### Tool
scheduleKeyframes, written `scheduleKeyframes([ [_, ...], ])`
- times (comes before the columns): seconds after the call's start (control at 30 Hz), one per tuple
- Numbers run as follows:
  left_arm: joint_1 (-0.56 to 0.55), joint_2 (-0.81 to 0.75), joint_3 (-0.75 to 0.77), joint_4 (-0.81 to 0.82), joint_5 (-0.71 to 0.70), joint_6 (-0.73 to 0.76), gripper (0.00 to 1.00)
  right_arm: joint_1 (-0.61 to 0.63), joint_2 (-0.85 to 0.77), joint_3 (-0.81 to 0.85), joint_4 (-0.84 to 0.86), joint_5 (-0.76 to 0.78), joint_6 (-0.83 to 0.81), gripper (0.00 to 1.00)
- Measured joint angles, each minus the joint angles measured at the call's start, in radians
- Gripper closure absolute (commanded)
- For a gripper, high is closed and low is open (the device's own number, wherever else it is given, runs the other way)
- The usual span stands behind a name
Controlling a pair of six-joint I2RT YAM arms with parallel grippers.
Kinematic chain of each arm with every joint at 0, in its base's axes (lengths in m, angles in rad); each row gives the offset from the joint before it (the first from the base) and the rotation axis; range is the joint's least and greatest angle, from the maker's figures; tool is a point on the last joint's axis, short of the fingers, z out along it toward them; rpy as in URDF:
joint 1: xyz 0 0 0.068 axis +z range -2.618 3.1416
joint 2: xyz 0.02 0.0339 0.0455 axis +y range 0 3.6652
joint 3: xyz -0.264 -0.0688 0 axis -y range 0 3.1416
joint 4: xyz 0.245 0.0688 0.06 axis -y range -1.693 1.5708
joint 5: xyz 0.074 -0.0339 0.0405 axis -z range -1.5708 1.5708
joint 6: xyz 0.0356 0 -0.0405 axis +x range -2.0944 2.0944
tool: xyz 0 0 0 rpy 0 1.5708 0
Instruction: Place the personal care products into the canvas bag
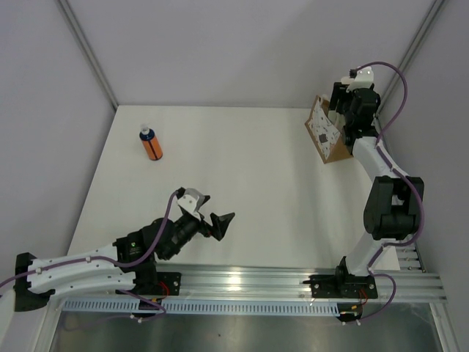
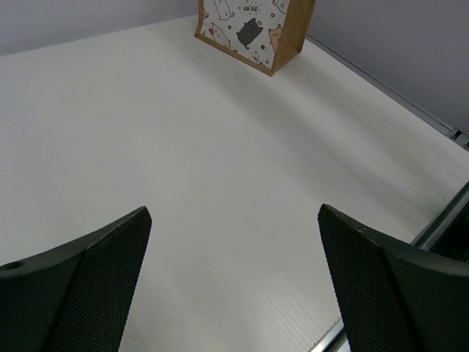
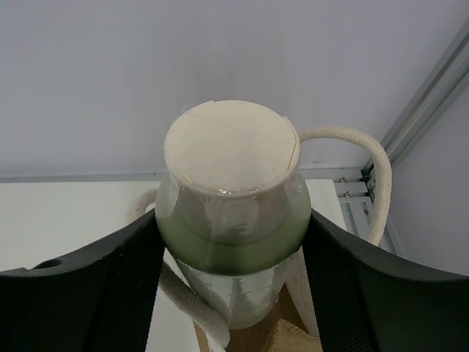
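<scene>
While the orange bottle (image 1: 151, 144) stands on its base at the far left of the desk (image 1: 242, 169), blue-white cap up, nothing touches it. It is well apart from both arms and from the bag (image 1: 324, 136).

Nearer the front edge, the left pincer (image 1: 215, 210) is held well above bare desk, released. In the left wrist view its two dark fingers (image 2: 95, 279) stand wide apart with only the white surface between them. That same view looks across the desk to the bag's dotted white panel with its cartoon print, brown sides on either edge of it.

At the far right corner the bag stands upright on the desk, close to the walls. The right arm reaches out over it, and the right pincer (image 3: 233, 220) is clenched on the cream bottle (image 3: 231, 154). Both fingers (image 3: 102, 293) press against the bottle's sides just below its pale cap. The bottle is held upright, directly above the bag's mouth. A white rope handle (image 3: 375, 183) loops up beside it on the right, and another strand passes in front of its lower body. Brown canvas shows just beneath the bottle. Whether its base has entered the bag cannot be told.
</scene>
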Motion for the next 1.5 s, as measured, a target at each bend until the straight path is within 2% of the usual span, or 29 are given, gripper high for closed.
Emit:
scheduleKeyframes([
  [0.23, 0.0, -0.005, 0.0, 0.0, 0.0, 0.0, 0.01, 0.014, -0.012, -0.008, -0.012, -0.003, 0.005, 1.0],
  [0.43, 0.0, -0.002, 0.0, 0.0, 0.0, -0.006, 0.01, 0.026, -0.063, -0.088, 0.02, -0.005, 0.027, 1.0],
  [0.6, 0.0, 0.004, 0.0, 0.0, 0.0, -0.006, 0.01, -0.019, -0.104, -0.164, 0.066, -0.02, 0.096, 1.0],
  [0.9, 0.0, -0.005, 0.0, 0.0, -0.001, -0.006, 0.01, -0.116, -0.12, -0.211, 0.039, -0.008, 0.154, 1.0],
  [1.23, 0.0, 0.002, 0.0, 0.0, -0.001, -0.006, 0.01, -0.126, -0.106, -0.22, 0.047, -0.01, 0.158, 1.0],
  [1.5, 0.0, 0.0, 0.0, -0.001, 0.0, -0.006, 0.01, -0.113, -0.027, -0.228, 0.065, 0.01, 0.129, 0.88],
])
